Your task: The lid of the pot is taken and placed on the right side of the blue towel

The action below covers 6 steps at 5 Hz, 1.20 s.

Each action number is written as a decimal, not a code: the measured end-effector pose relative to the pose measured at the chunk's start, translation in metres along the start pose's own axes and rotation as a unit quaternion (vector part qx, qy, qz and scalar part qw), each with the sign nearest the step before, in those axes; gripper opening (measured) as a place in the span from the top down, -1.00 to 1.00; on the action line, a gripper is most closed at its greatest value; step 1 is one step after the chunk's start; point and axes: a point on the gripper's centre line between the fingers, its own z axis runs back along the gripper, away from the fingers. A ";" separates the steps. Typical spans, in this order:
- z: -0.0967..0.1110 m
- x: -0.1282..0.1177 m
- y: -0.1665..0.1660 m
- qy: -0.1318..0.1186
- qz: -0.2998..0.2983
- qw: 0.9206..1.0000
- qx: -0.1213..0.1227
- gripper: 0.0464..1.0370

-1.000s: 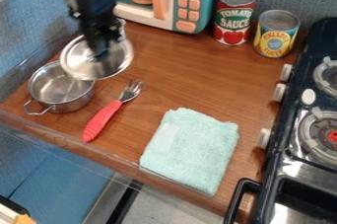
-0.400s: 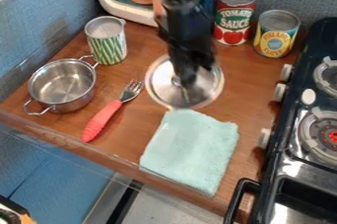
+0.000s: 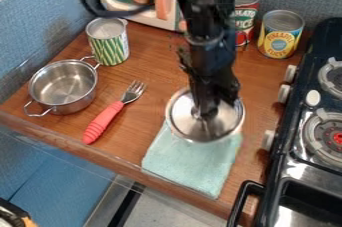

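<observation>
The black gripper (image 3: pixel 207 113) hangs over the upper part of the towel, shut on the knob of the silver lid (image 3: pixel 184 119). The lid covers the towel's upper edge in this view; its height above the cloth is hard to judge. Below it, the light blue towel (image 3: pixel 187 166) lies flat near the counter's front edge. At the left stands the uncovered metal pot (image 3: pixel 61 88), its inside visible.
A fork with a red handle (image 3: pixel 103 122) lies between pot and towel. A green-striped can (image 3: pixel 108 43), a toy microwave (image 3: pixel 150 20), a tomato can (image 3: pixel 244 13) and a pineapple can (image 3: pixel 280 36) stand behind. The stove (image 3: pixel 294 158) borders the right side.
The gripper has carried the lid from beside the pot rightward and toward the front, over the towel's upper part. The green-striped can has come into view behind the pot.
</observation>
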 end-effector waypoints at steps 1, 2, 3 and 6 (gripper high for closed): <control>-0.016 -0.008 -0.012 0.031 -0.012 0.999 -0.005 0.99; -0.022 -0.015 -0.018 0.047 -0.017 0.999 -0.001 0.99; -0.022 -0.016 -0.018 0.051 -0.015 0.999 0.007 0.93; 0.032 -0.009 -0.016 0.015 0.019 0.997 0.067 -0.46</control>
